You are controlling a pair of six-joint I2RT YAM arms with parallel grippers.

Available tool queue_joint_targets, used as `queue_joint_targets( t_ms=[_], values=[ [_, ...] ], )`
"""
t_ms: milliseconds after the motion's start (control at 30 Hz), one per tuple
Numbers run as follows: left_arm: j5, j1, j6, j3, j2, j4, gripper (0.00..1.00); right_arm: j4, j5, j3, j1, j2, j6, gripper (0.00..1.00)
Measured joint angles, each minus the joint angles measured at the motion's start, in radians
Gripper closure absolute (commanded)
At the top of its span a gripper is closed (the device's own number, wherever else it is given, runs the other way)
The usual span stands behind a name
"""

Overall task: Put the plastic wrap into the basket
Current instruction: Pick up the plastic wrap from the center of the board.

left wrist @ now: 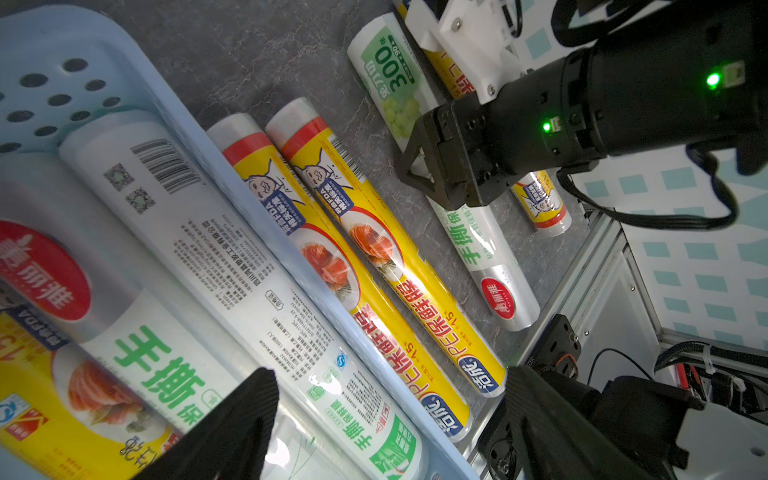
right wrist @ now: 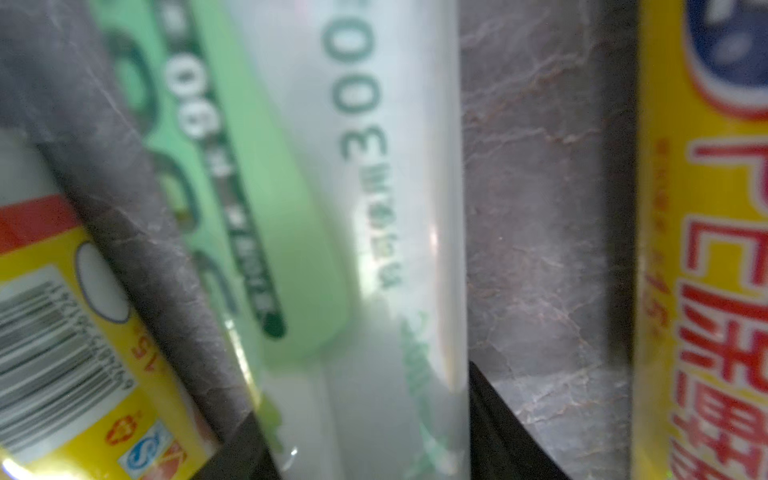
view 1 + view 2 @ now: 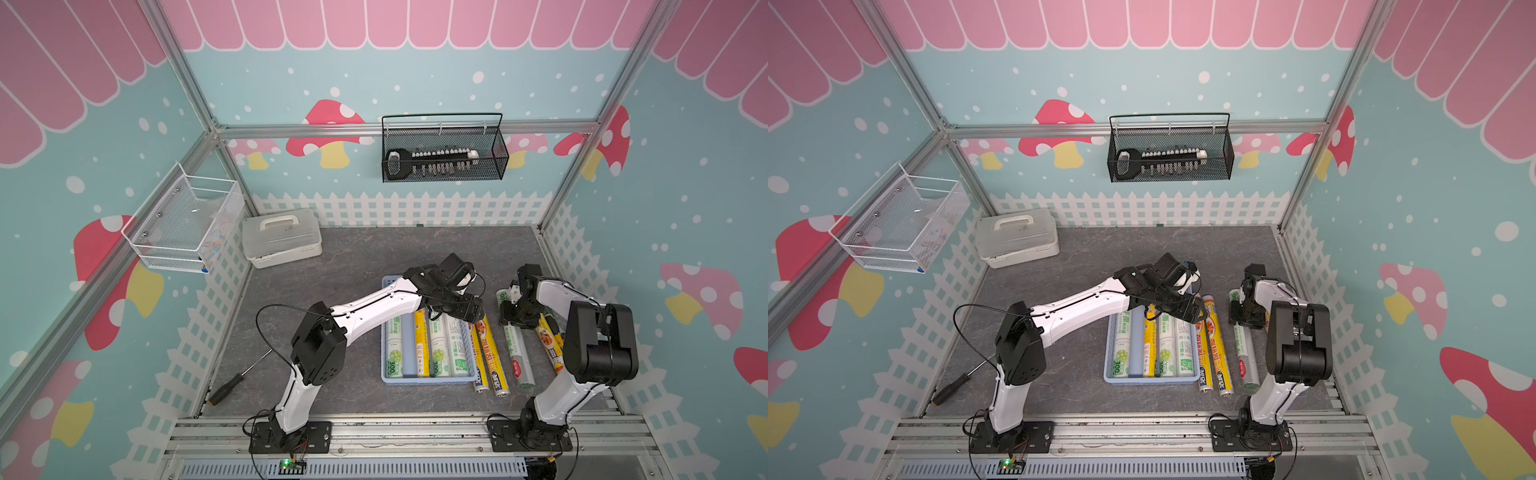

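The light blue basket [image 3: 428, 379] [image 3: 1150, 379] [image 1: 37, 45] holds several plastic wrap rolls, white-green and yellow. My left gripper [image 3: 469, 311] [image 1: 386, 428] hovers open over the basket's far right part, nothing between its fingers. Two yellow rolls [image 3: 488, 357] [image 1: 374, 257] lie on the table just right of the basket. Beyond them lies a white and green roll [image 3: 517, 353] [image 2: 374, 208]. My right gripper [image 3: 513, 318] [image 2: 365, 449] is down on it, a finger at each side, not yet closed. Another yellow roll [image 3: 548, 338] lies partly under the right arm.
A white lidded box [image 3: 282, 243] stands at the back left. A screwdriver [image 3: 237, 384] lies near the front left. A black wire basket [image 3: 444, 156] hangs on the back wall and a white wire one [image 3: 187, 232] on the left wall.
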Motion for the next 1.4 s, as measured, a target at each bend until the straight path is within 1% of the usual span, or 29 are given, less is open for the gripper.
queue_joint_targets(
  t_ms=[167, 233, 467, 833, 967, 1100, 1233, 1400],
  values=[
    [-0.001, 0.0, 0.0, 0.0, 0.0, 0.0, 0.11, 0.006, 0.002, 0.011, 0.023, 0.009, 0.018, 0.4],
    [-0.001, 0.001, 0.0, 0.0, 0.0, 0.0, 0.11, 0.005, 0.013, 0.016, 0.036, 0.013, 0.019, 0.37],
    [-0.011, 0.005, 0.0, 0.0, 0.0, 0.0, 0.11, -0.009, 0.066, -0.012, 0.08, -0.006, 0.015, 0.34],
    [-0.039, 0.006, 0.0, -0.005, 0.0, 0.001, 0.12, -0.023, 0.067, -0.035, 0.08, -0.025, 0.011, 0.4],
    [-0.04, 0.006, 0.0, -0.013, 0.0, 0.0, 0.12, -0.025, 0.07, -0.035, 0.08, -0.025, 0.006, 0.46],
    [-0.042, 0.006, 0.0, -0.021, 0.0, 0.001, 0.12, -0.034, 0.077, -0.033, 0.08, -0.029, -0.006, 0.56],
    [-0.046, 0.006, 0.0, -0.022, -0.002, 0.001, 0.11, -0.064, 0.093, -0.03, 0.08, -0.059, -0.023, 0.62],
    [-0.069, 0.006, 0.0, -0.03, -0.014, 0.005, 0.11, -0.111, 0.106, -0.003, 0.08, -0.157, -0.031, 0.65]
  ],
)
